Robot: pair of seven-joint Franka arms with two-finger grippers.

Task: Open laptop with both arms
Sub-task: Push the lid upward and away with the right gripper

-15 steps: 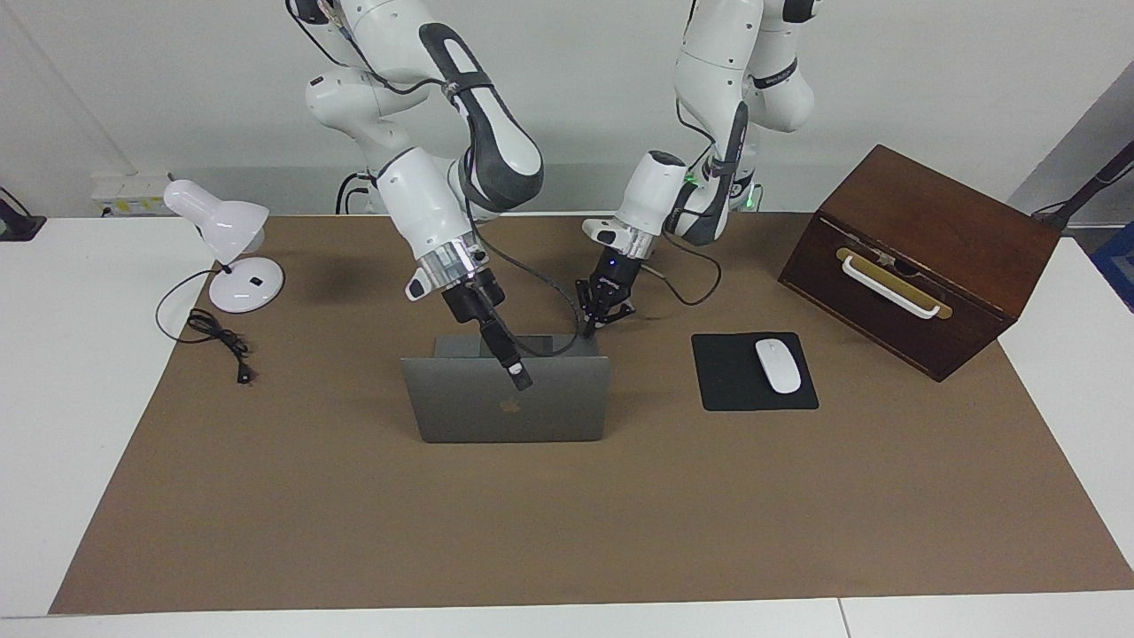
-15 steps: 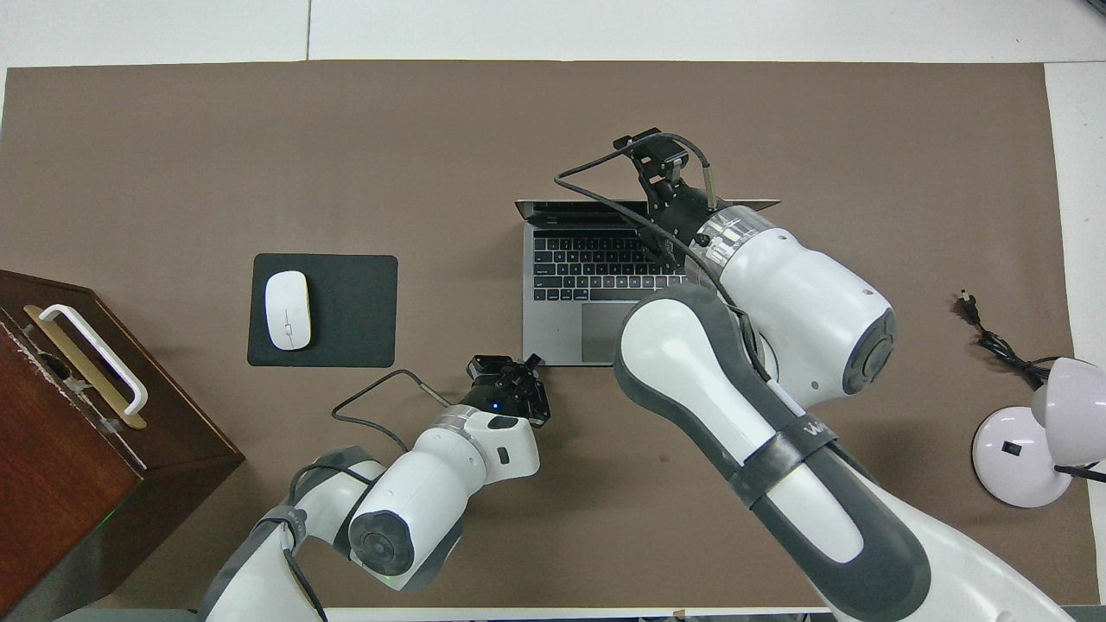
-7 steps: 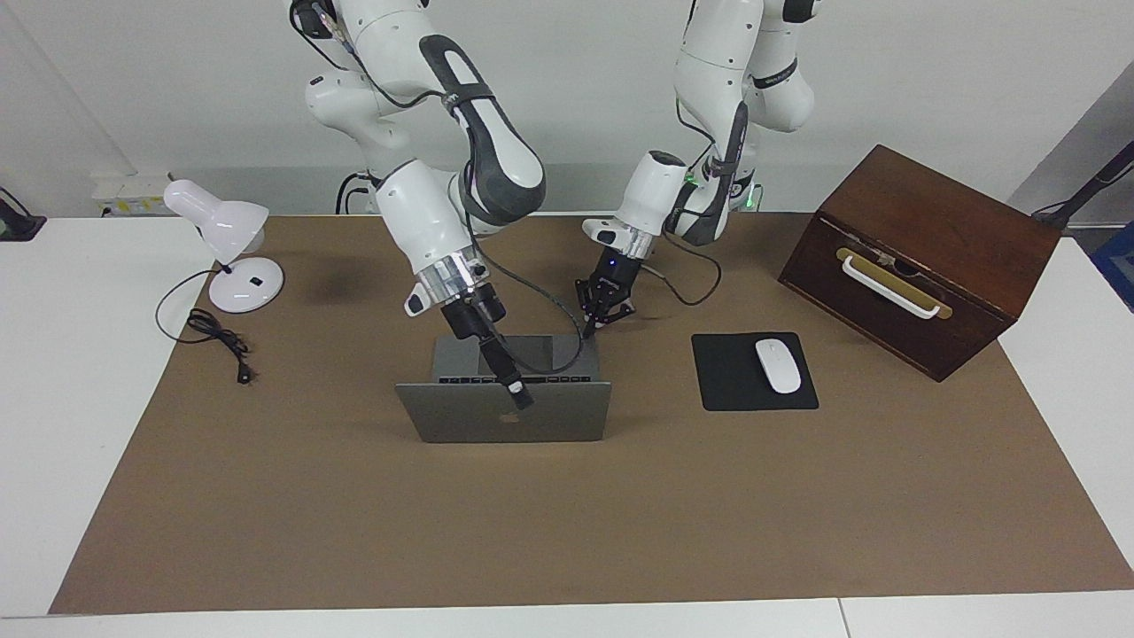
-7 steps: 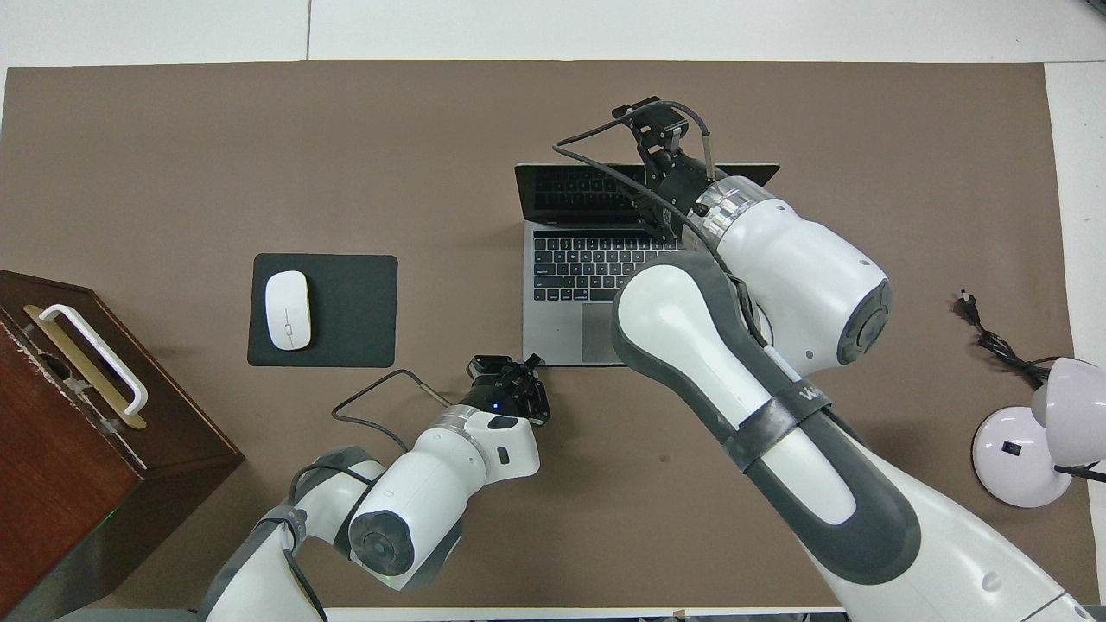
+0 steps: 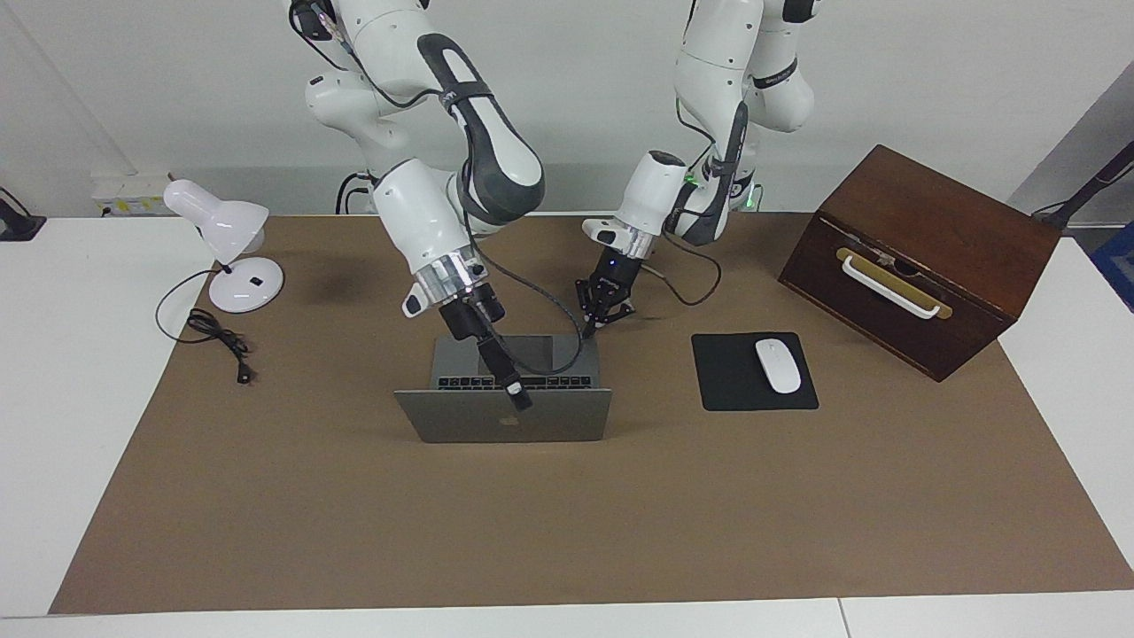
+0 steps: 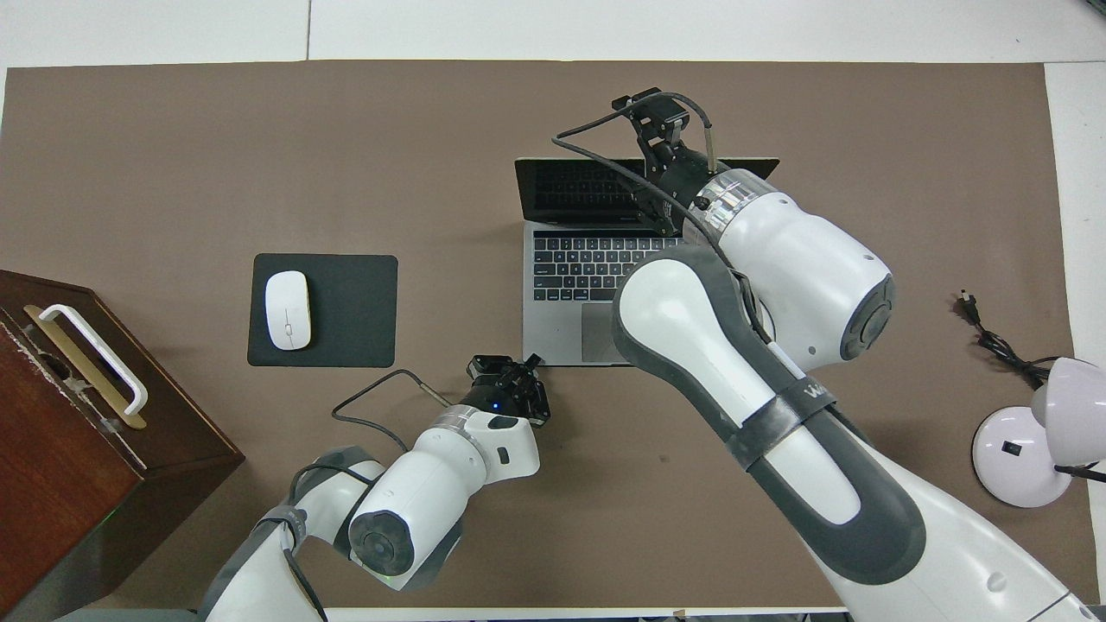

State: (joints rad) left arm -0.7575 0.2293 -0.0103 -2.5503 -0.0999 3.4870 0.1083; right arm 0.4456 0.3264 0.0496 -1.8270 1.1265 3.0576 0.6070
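Hiding laptop (image 5: 501,425) trackpad: right arm (image 6: 760,363) | both pincer states: cannot tell

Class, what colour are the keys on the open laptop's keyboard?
The laptop's keys are black, set in a silver-grey body. The overhead view shows them best.

Bright, even light from above fills both views, with no harsh glare. Beside the laptop (image 5: 503,424), toward the right arm's end of the table, a soft blurred shadow lies on the brown mat (image 5: 567,532), nearer to the robots. The laptop's dark screen (image 6: 579,186) mirrors its keyboard faintly. Both views are sharp across the mat, with straight edges.
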